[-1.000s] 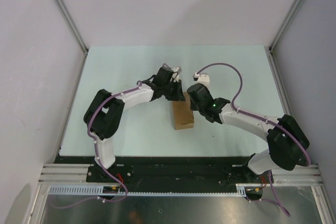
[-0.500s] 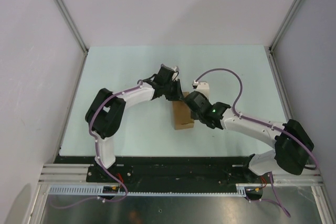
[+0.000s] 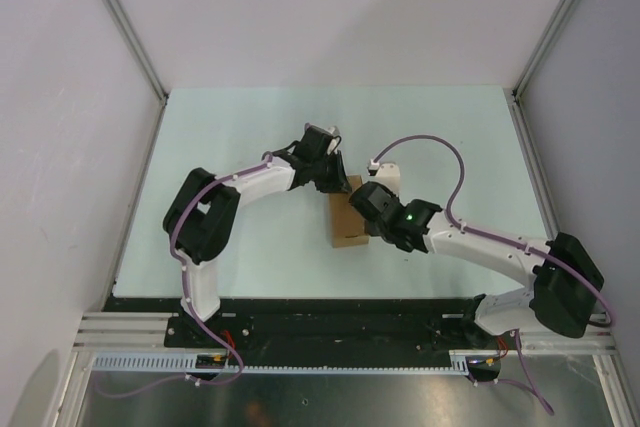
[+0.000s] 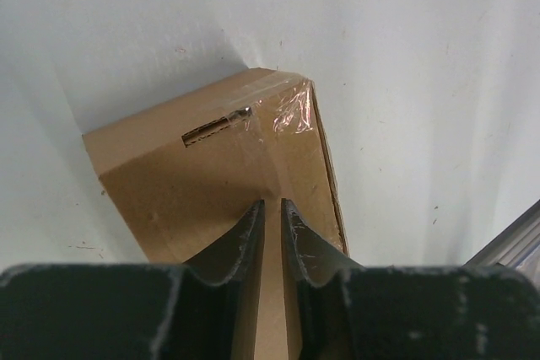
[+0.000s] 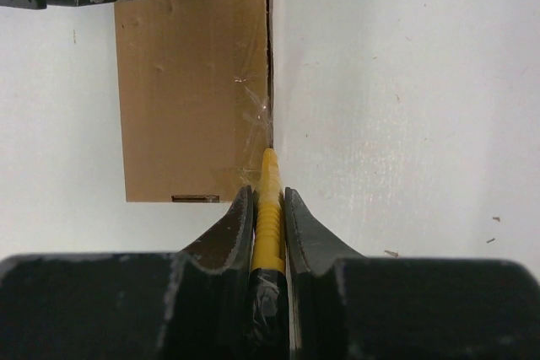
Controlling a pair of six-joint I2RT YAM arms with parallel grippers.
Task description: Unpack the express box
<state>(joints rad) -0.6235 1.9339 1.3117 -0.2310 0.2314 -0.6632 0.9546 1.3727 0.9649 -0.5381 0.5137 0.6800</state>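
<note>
Right now the express box is lying flat on the pale worktop, directly beneath the left fingers and just ahead and to the left of the right fingers. The left fingers are pointing down at the brown top face near the box's far end. They are standing almost closed, with only a thin slit showing between the tips and nothing gripped in it; whether the tips are actually pressing on the cardboard cannot be told. Beyond those tips, a patch of clear tape is wrinkling over one corner of the box, and a small slot is sitting in the cardboard just beside it. The right fingers are clamping a yellow utility knife between them, closed tight on its body, with the pointed front end sticking out ahead of the tips. That front end is meeting the long edge of the box nearest the right fingers, at a seam where more tape is crinkling, and the knife is lining up along that edge. In the right wrist view the left fingers are showing at the far end of the box, well ahead and to the left of the knife tip, while the worktop is spreading out to the right.
</note>
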